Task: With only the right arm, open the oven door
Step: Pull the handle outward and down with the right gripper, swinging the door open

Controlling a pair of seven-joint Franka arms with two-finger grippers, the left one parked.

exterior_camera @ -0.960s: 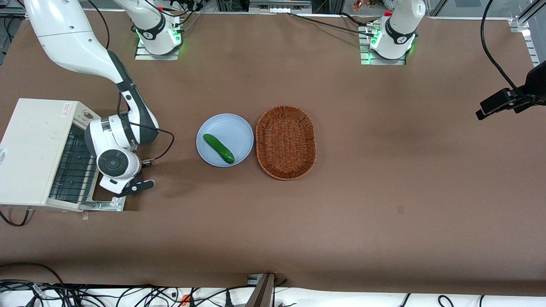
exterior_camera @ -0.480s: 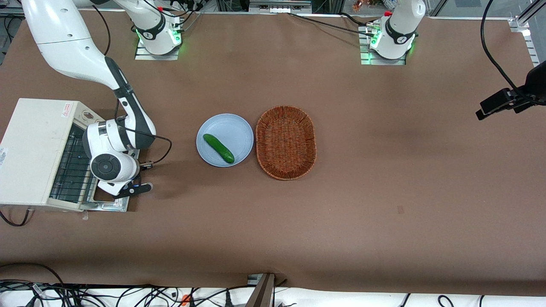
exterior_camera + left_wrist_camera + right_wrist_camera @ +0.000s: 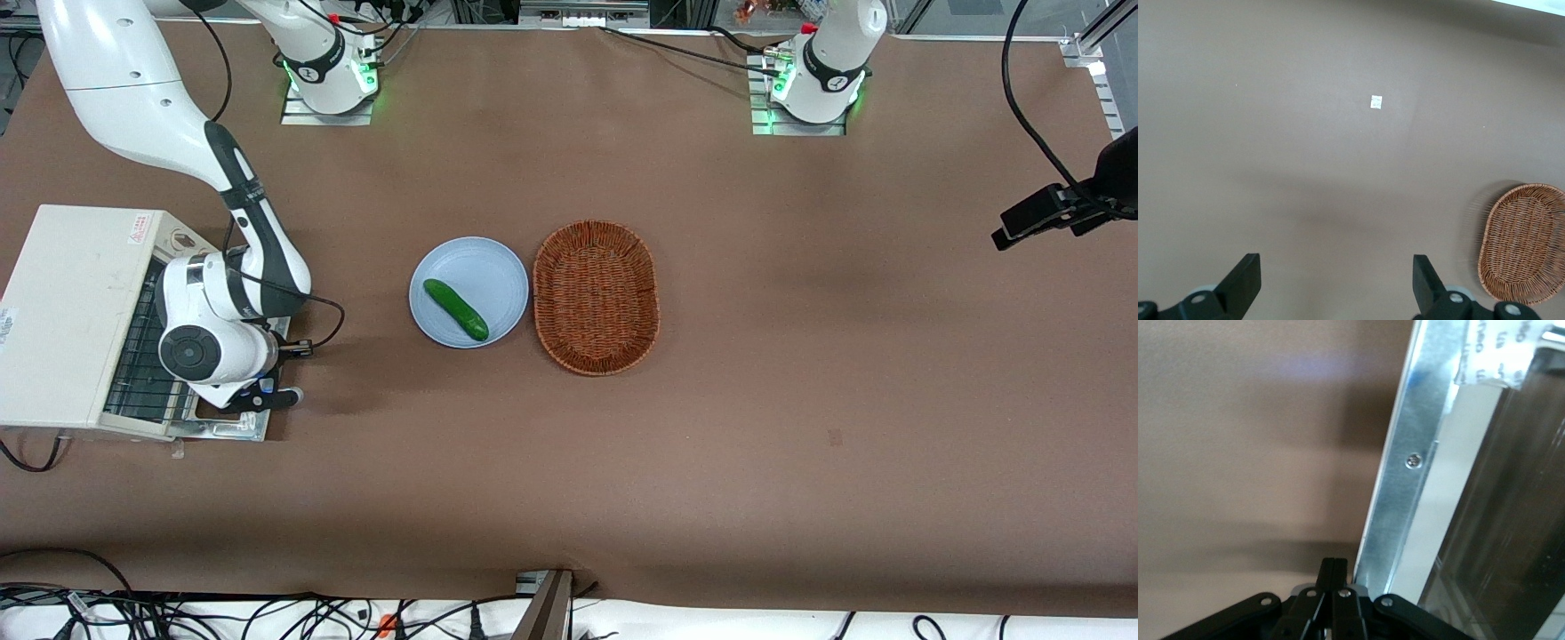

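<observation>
The oven door [image 3: 227, 427] lies folded down flat on the table in front of the cream toaster oven [image 3: 76, 316], rack exposed, at the working arm's end. Since a second ago the right arm's [image 3: 191, 351] wrist has slid further over the oven's open front. Its gripper [image 3: 1333, 587] sits at the door's metal frame edge, fingers pressed together, holding nothing.

Brown table covering [image 3: 800, 400]. Cream-white oven [image 3: 71, 311] with silver-grey oven door [image 3: 233, 429], dark glass. Glossy white right arm [image 3: 133, 98], black joint bands; black gripper [image 3: 267, 397] over door. Pale blue plate [image 3: 484, 267] holding dark green cucumber [image 3: 455, 309]. Orange-brown woven basket [image 3: 596, 298]. Small white square mark [image 3: 1376, 102] on table.
</observation>
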